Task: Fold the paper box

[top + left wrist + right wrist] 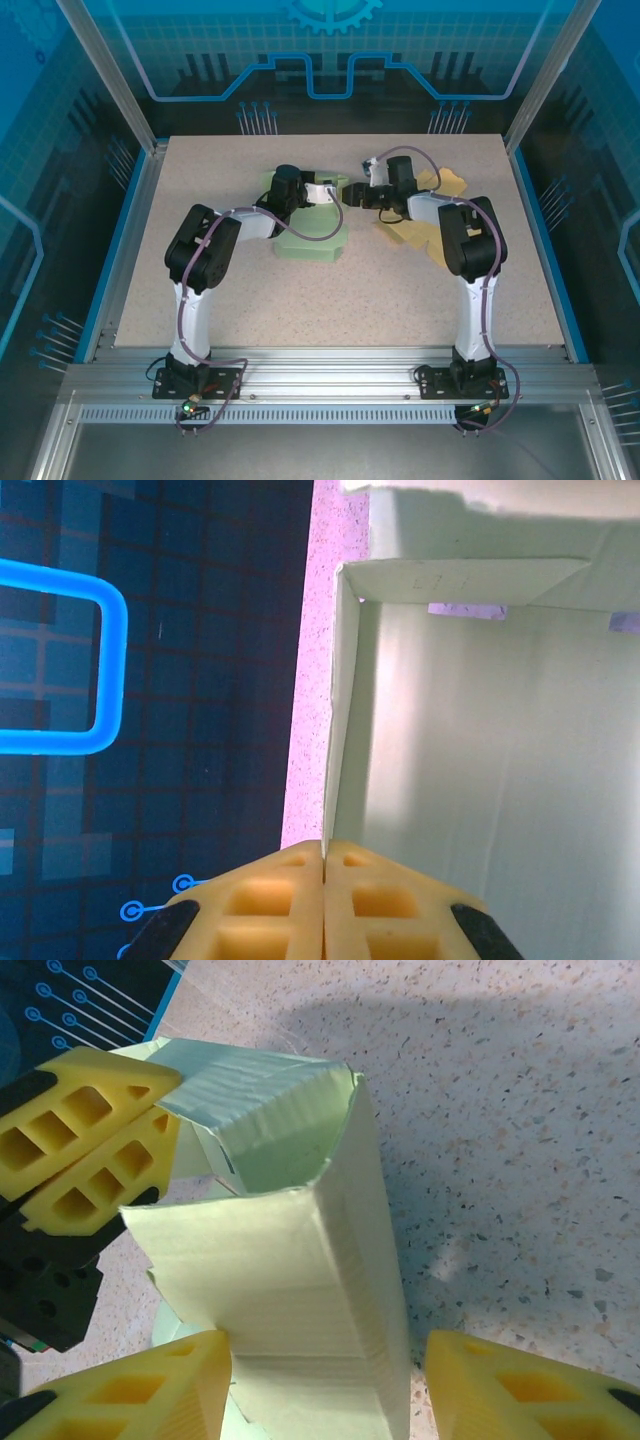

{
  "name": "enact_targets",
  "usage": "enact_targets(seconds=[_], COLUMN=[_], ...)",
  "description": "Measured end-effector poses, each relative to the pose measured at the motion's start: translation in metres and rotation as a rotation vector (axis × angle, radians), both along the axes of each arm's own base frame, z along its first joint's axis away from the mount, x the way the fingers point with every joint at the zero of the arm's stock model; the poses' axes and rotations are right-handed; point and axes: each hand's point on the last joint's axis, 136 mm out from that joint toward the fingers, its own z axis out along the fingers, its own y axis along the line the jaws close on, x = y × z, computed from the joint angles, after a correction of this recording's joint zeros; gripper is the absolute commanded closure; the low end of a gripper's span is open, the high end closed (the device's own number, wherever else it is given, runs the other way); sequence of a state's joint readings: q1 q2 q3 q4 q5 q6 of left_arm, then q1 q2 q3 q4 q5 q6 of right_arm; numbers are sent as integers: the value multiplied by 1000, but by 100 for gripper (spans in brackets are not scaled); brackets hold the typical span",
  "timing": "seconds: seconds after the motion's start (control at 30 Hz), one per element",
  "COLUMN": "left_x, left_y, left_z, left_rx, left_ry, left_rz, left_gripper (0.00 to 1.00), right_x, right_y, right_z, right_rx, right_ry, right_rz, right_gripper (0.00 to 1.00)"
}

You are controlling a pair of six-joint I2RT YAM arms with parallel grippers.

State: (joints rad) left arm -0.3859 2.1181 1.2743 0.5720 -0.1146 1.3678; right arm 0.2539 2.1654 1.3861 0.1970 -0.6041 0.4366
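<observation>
The pale green paper box (290, 1260) stands half-raised between both claws. The left gripper (323, 868) is pinched tight on one thin wall. The right gripper (330, 1400) straddles a corner panel, jaws apart, one pad touching, the other just clear, speckled tabletop (500, 1110) beyond.

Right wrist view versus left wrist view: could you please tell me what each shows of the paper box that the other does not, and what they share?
Right wrist: the paper box from outside, a folded wall standing between the fingers of the open right gripper, on the speckled table. Left wrist: the box's pale inside and an inner corner, plus a blue patterned panel past the table edge. Both: the left gripper shut on a thin wall of the box.
</observation>
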Motion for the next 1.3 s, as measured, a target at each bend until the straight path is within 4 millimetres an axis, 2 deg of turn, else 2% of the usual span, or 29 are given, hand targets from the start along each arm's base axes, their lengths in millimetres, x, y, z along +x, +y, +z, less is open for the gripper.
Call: enact_targets(seconds=[0.5, 0.8, 1.3], left_x=[0, 3, 0], left_y=[0, 0, -3], left_z=[1, 8, 7], left_rx=[-15, -47, -77], left_ry=[2, -21, -22], left_rz=[6, 13, 5], left_gripper=[92, 92, 92], right_x=[-6, 7, 19], right_y=[19, 21, 21], right_z=[-14, -10, -17], right_rx=[2, -15, -134], right_ry=[37, 21, 23], right_rz=[35, 10, -104], right_gripper=[43, 43, 42])
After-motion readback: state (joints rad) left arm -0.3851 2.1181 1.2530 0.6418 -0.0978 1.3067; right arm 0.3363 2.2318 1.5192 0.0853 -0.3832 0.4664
